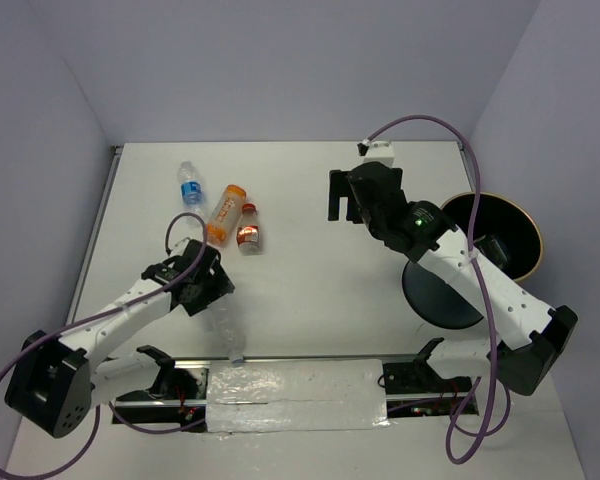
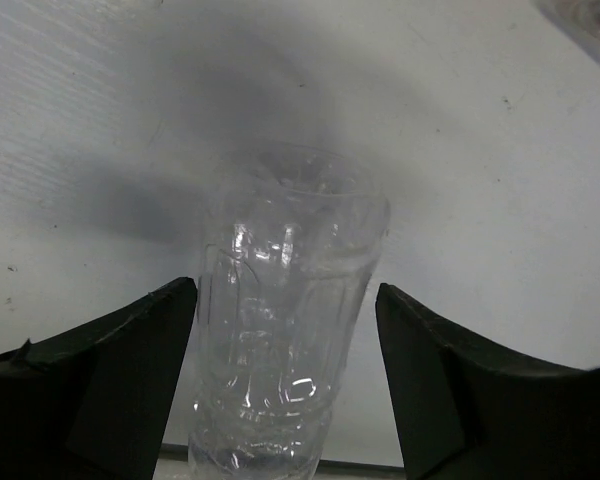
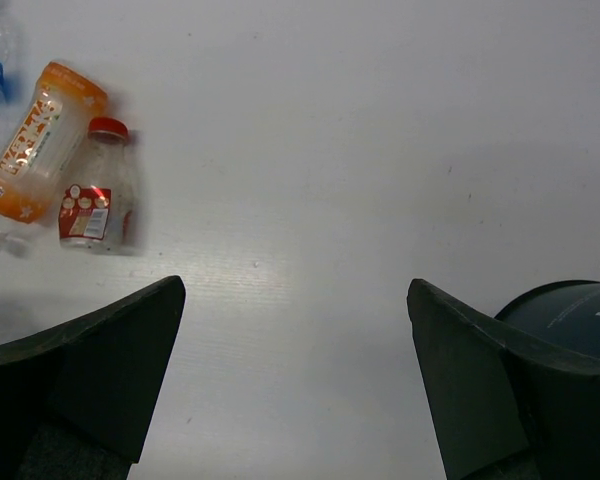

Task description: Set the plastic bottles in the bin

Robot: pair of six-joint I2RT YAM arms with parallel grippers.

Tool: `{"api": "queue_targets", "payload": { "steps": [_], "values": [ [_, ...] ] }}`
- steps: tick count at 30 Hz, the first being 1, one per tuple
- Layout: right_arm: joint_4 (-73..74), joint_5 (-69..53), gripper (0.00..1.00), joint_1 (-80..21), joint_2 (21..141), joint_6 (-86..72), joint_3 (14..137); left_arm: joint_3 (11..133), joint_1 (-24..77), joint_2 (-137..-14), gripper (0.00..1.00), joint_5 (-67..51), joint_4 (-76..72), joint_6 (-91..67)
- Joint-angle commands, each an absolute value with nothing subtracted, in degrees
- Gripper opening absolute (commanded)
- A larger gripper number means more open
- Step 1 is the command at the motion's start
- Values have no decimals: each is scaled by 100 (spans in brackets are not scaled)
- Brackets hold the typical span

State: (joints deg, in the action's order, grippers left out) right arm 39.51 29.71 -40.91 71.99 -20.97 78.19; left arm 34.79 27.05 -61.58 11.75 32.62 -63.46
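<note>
Your plain clear bottle [image 1: 227, 330] lies on its side on the white table [image 1: 310, 290], well to the left of the bin [image 1: 530, 218] and nearer the arm bases than the bin is. The other three bottles in view sit farther left of the bin and toward the back. The blue-labelled bottle [image 1: 189, 185] is the one farthest from the bin. The orange bottle [image 1: 226, 212] comes next, and the red-labelled bottle [image 1: 248, 228] lies just beside it on the bin's side. All three are lying down.

The bin itself stands upright: its tan rim faces up, and its dark round bottom rests on the table.

Your left gripper [image 2: 285, 310] straddles the plain clear bottle, one finger close against each flank. It is not squeezing yet.

Your right gripper [image 3: 295, 300] is spread wide with nothing between its fingers. It hangs over bare table just left of the bin, between the bin and the three far bottles.
</note>
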Motion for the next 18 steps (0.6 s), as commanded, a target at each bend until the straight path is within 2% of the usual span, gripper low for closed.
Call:
{"api": "queue_targets", "payload": {
  "steps": [1,2,3,6,11,14,15,18],
  "values": [
    [3762,2927,100,-4122,7251,-2180,7787,3419,2733,-6441,84,1196,2840,-6390],
    [3779,2918,100,-4122,7251,-2180,7796,3428,2733,-6503,81,1126,2804,-6337],
    [3788,2883,100,-4139,7242,-2180,7796,3497,2742,-6591,74,1099,2795,-6311],
    [3814,2795,100,-4131,7268,-2189,7796,3751,2768,-6531,64,985,2769,-6092],
    [3937,2190,100,-4122,7549,-2110,8173,4595,2769,-6372,65,309,2259,-4643],
    [3911,1498,100,-4122,7751,-2066,8533,5682,2769,-6618,65,-516,2102,-3755],
    [3885,1294,100,-4122,7795,-2074,8630,5834,2769,-6749,66,-1067,2031,-3605],
    [3885,678,100,-4105,8059,-2188,9060,6247,2769,-6977,65,-1721,1741,-3182]
  ]
}}
